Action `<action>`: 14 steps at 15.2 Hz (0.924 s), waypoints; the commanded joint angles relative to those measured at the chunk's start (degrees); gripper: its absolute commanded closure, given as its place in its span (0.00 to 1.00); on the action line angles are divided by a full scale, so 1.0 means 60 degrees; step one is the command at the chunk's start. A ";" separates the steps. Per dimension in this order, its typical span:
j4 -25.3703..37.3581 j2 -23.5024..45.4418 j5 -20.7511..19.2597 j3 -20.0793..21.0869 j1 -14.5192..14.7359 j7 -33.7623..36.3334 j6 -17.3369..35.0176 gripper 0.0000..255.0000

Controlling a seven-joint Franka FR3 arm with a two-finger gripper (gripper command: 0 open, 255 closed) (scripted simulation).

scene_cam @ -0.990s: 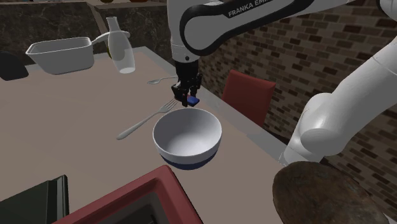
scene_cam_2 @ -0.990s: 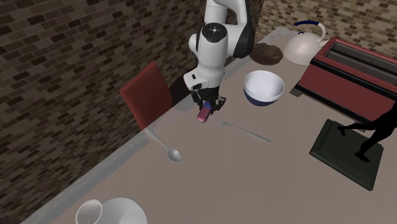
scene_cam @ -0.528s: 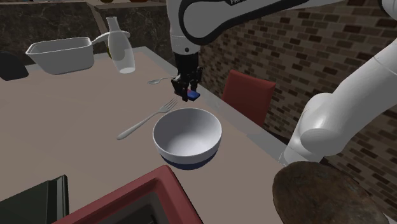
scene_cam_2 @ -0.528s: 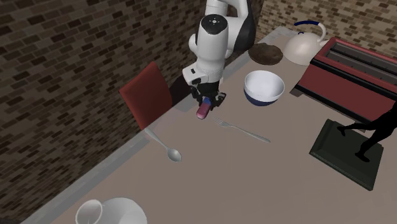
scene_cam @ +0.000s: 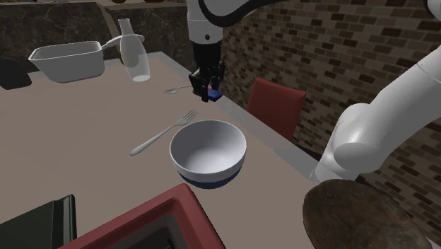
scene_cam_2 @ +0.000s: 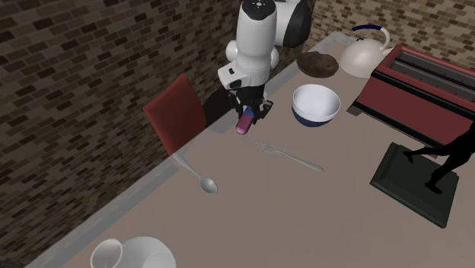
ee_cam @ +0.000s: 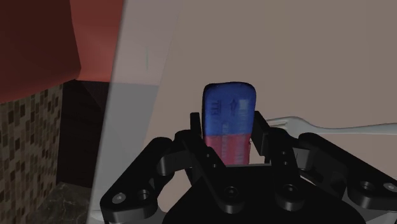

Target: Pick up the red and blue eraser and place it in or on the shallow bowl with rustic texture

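Black two-finger gripper (ee_cam: 229,129), closed on a red and blue rectangular eraser (ee_cam: 229,107), hangs above the beige table (scene_cam: 85,120) near a white blue-based bowl (scene_cam: 208,150).

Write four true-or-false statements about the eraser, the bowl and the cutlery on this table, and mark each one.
1. The black claw is shut on the red and blue eraser. True.
2. The eraser lies inside the white bowl with a dark blue base. False: the bowl holds nothing, and the eraser is clasped in the claw, off to the bowl's side.
3. The silver fork lies flat on the table. True.
4. The silver spoon rests in the bowl. False: it lies on the table, near the edge by the red chair.
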 commanded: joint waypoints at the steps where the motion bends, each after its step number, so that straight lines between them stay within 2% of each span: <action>1: 0.0288 0.0032 -0.0022 -0.0027 -0.0020 -0.0017 -0.0262 1.00; 10: 0.1418 0.0130 -0.0072 -0.0073 -0.0054 -0.0010 -0.1296 1.00; 14: 0.0440 -0.1117 0.0303 0.0119 0.0250 0.0330 -0.1527 1.00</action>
